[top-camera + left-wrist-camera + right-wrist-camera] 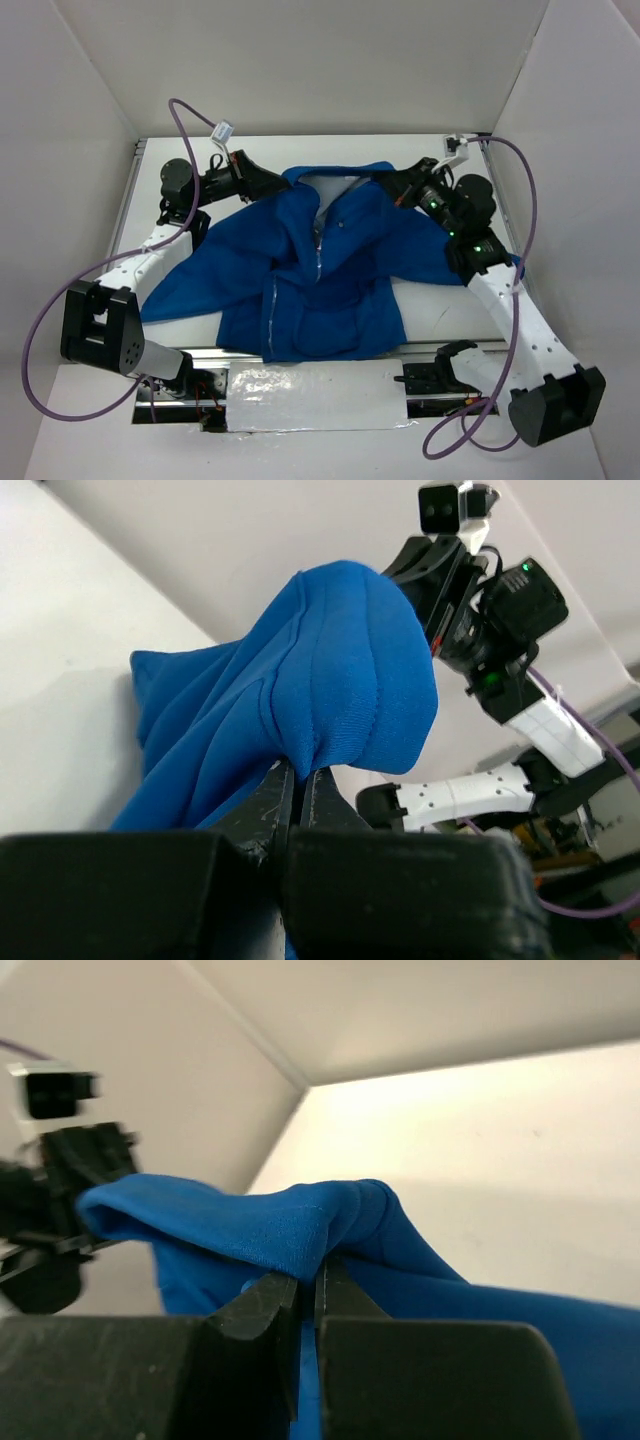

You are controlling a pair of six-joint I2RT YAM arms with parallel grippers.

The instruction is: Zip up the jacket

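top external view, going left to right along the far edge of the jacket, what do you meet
left gripper → jacket collar → right gripper

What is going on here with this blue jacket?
Two robot arms hold a jacket spread on the table. The left tool is shut on a fold of fabric at one side of the collar, the right tool at the other side. The collar is open, white lining showing; neither tool is at the zipper.
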